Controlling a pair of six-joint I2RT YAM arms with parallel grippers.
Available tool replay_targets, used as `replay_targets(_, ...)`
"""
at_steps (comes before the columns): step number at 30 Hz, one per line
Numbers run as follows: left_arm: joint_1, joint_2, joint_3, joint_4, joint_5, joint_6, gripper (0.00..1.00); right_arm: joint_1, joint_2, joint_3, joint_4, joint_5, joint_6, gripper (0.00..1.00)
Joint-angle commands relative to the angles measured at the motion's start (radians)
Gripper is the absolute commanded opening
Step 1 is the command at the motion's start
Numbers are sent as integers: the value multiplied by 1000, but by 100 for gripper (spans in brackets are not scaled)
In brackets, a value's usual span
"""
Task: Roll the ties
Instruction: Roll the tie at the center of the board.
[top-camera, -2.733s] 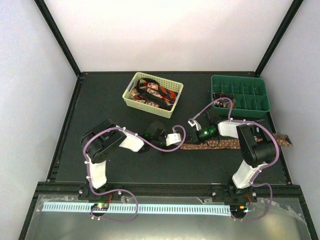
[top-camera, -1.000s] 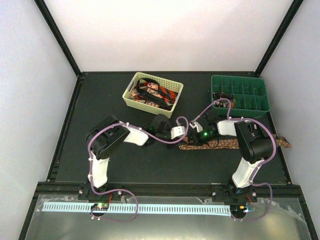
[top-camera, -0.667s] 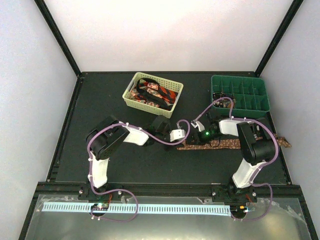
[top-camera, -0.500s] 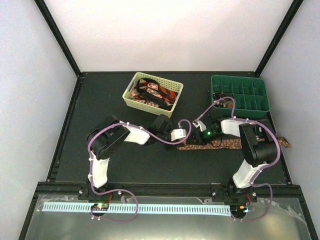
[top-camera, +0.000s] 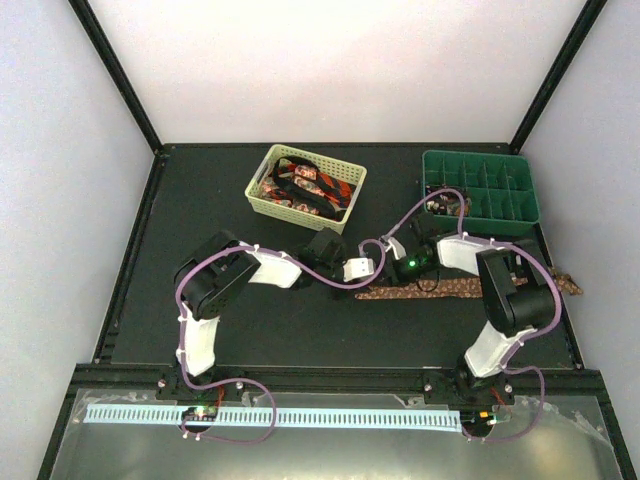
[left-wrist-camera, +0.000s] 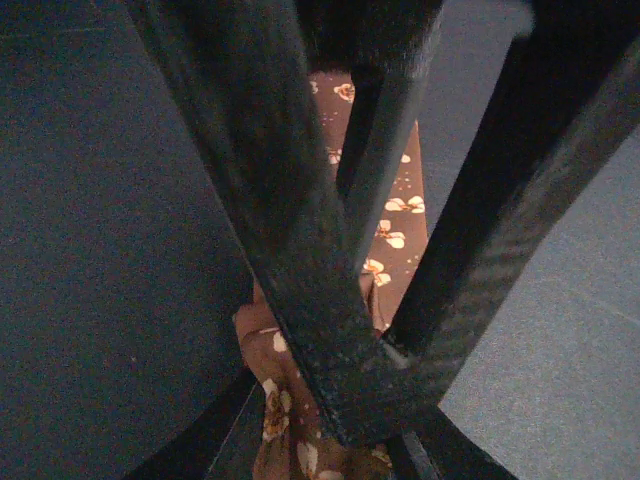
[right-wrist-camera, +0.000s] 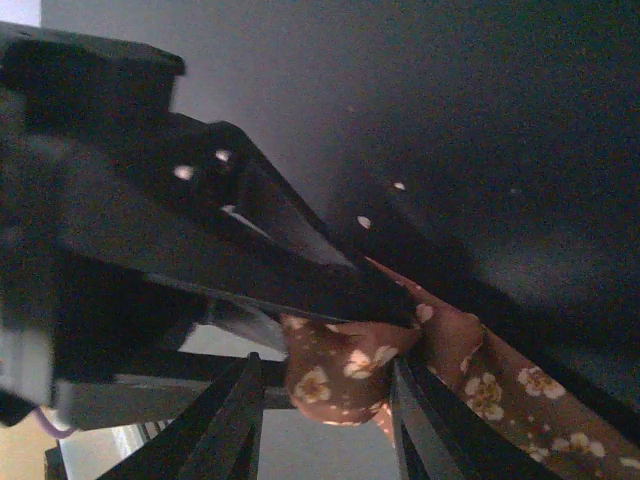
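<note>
A brown tie (top-camera: 470, 287) with pale flowers lies flat across the right of the mat, its left end rolled up. Both grippers meet at that roll. My left gripper (top-camera: 372, 278) is shut on the rolled end (left-wrist-camera: 270, 400), which shows between its jaws (left-wrist-camera: 300, 440). My right gripper (top-camera: 388, 270) stands open around the roll (right-wrist-camera: 340, 370), with a gap on the left side of its jaws (right-wrist-camera: 325, 400). The right gripper's fingers (left-wrist-camera: 300, 250) cross in front of the left wrist view. Red-and-black ties (top-camera: 305, 188) lie heaped in the yellow basket (top-camera: 262, 195).
A green divided tray (top-camera: 478, 155) sits at the back right, with a small dark item (top-camera: 445, 197) in one near-left compartment. The brown tie's far end (top-camera: 572, 284) hangs past the mat's right edge. Purple cables loop over both arms.
My right gripper's jaws have opened off the roll. My left gripper stays shut on it. Both arms have shifted only slightly.
</note>
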Motion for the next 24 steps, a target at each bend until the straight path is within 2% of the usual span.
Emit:
replay_targets(1,-7,64,-9,-121,-84,20,26,12,55,13,25,26,8,35)
replay_targets(5,-8,60,-5,-124,-87,18,27,22,76,13,22,30,4,20)
replay_targets(7,-8,57,-5,-123,-85,15,28,23,70,11,24,35,2,5)
replay_targets(8,-8,51,-5,-123,-86,11,30,20,64,8,26,40,3,2)
replay_targets(16,28,-112,-79,-31,-23,16,62,21,56,-9,22,42,-5,2)
replay_targets(20,31,-192,-111,5,-17,41,73,21,56,-11,27,22,-1,2)
replay_targets(24,31,-182,-129,24,-6,62,82,21,52,-11,34,-11,4,2)
